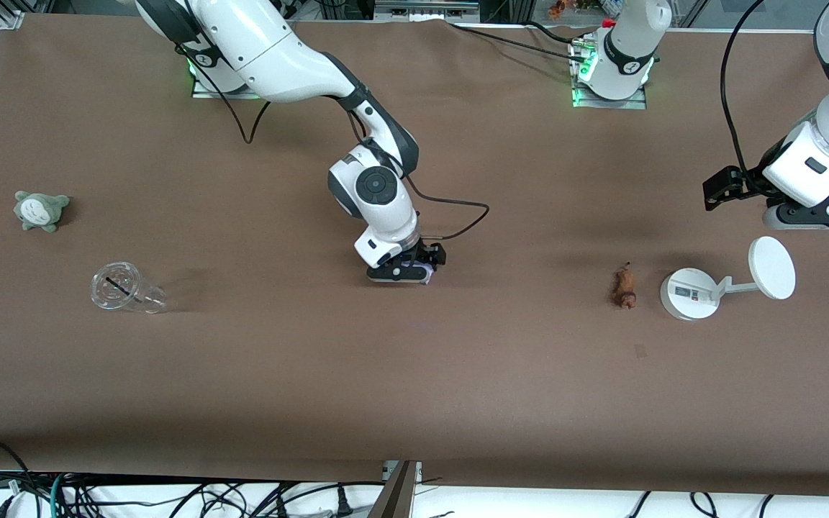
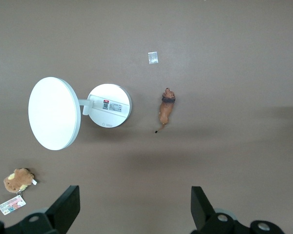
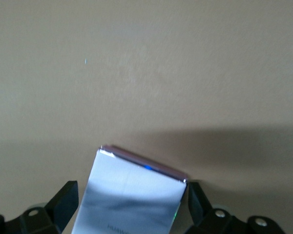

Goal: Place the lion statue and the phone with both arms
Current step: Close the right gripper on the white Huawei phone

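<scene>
Near mid-bench, the right gripper was down at the surface with its jaws spread wide around the phone, one finger at each long edge; no squeeze visible, so nothing was held yet. The left gripper hung over the left arm's end of the bench, fully open and empty, waiting. The lion statue lay on its side on the bench just beside the white stand.

Step in hand looked like grasping the phone. To do it well: keep the fingers level with the slab's thin edges, close squarely across its width, and check it doesn't tilt or slip, since the shiny face probably offers little friction. The left arm should then drop over the lion's body, jaws across its narrow width, clear of the stand.

The front view barely showed the phone under the gripper; the right wrist view showed its pale face and purple edge. Only the left wrist view showed a small brown plush with a tag. Only the front view showed the grey-green plush and clear cup toward the right arm's end.
</scene>
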Robot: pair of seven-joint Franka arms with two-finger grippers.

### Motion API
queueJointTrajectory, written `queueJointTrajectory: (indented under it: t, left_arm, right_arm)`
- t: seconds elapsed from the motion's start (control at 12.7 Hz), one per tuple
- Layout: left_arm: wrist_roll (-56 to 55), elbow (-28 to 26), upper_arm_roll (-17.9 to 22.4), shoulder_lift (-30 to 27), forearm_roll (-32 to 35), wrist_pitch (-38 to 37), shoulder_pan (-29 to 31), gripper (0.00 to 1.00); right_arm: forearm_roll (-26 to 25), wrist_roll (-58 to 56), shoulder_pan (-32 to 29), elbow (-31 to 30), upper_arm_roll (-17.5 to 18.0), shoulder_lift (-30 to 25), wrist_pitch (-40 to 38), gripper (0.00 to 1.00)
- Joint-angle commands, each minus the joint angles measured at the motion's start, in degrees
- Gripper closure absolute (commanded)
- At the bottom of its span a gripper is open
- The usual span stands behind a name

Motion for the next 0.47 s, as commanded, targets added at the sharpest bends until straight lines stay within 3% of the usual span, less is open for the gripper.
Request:
queueJointTrajectory:
  t: [0.0, 0.39]
  left_arm:
    - [-0.46, -0.46, -0.27, -0.92, -1.10, 0.35, 0.20, 0.00]
    - [-0.46, -0.46, -0.27, -0.92, -1.10, 0.27, 0.20, 0.00]
  right_arm:
    - [-1.07, 4.40, 0.89, 2.44, -1.55, 1.08, 1.14, 0.00]
    - [-1.07, 6.87, 0.80, 2.45, -1.64, 2.57, 4.22, 0.00]
